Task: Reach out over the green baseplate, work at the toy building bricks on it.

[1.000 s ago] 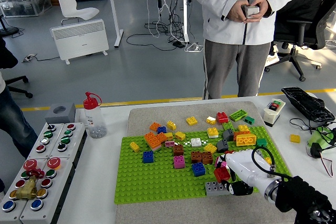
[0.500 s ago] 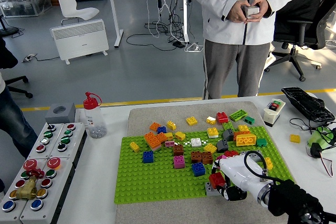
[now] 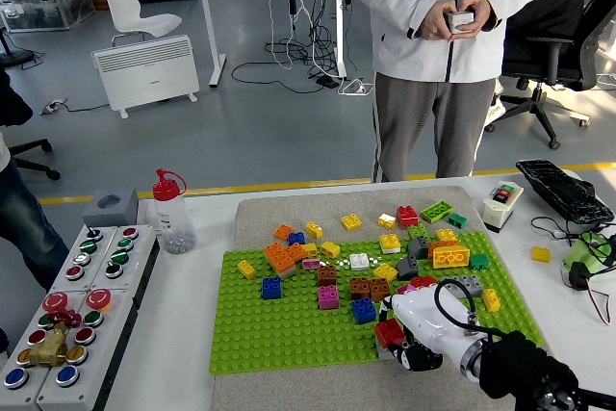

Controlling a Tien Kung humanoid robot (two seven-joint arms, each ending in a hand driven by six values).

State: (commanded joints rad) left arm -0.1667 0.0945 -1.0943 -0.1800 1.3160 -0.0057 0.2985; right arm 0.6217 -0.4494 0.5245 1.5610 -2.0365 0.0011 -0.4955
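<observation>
The green baseplate point(image 3: 289, 320) lies on a grey mat in the middle of the table, with several coloured bricks scattered over its far half. My right hand point(image 3: 404, 334), white-shelled on a black arm, reaches in from the lower right over the plate's near right corner. Its fingers are curled around a red brick point(image 3: 389, 333) at the plate's front edge. A blue brick point(image 3: 364, 310) sits just left of the hand, brown bricks point(image 3: 370, 288) behind it. A grey brick point(image 3: 469, 285) lies to the right. The left arm is out of sight.
A person point(image 3: 438, 36) stands at the far side holding a small device in both hands. A button panel point(image 3: 72, 310) and a red-capped bottle point(image 3: 173, 211) are on the left. A keyboard point(image 3: 563, 190), a small box point(image 3: 501, 204) and cables are on the right.
My right hand has slid left and nearer along the plate's front edge, carrying the red brick with it. The grey brick behind the wrist has come into view.
</observation>
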